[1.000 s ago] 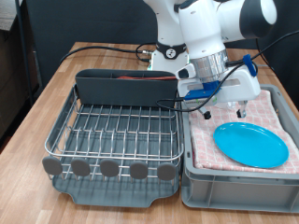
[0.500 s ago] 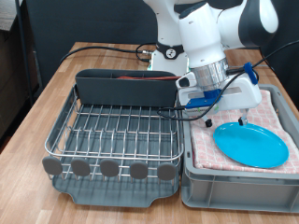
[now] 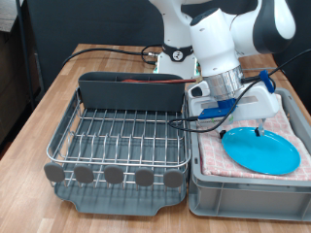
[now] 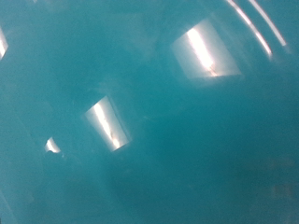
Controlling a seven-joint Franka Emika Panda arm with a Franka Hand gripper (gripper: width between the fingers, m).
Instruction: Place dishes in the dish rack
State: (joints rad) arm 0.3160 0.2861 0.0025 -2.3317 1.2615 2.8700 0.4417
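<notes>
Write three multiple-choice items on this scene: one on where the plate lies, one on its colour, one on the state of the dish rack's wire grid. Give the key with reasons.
1. Where is the plate?
A. on the checked cloth in the grey tub
B. in the dish rack
C. on the bare table

2. What colour is the plate?
A. white
B. light blue
C. brown

3. What does the dish rack's wire grid hold?
A. a mug
B. a plate
C. no dishes that show

Key: 1 A, it rests on the cloth at the exterior view's right, with the pincer low over it. 2 B, both views show blue. 3 C, the wires show bare.
</notes>
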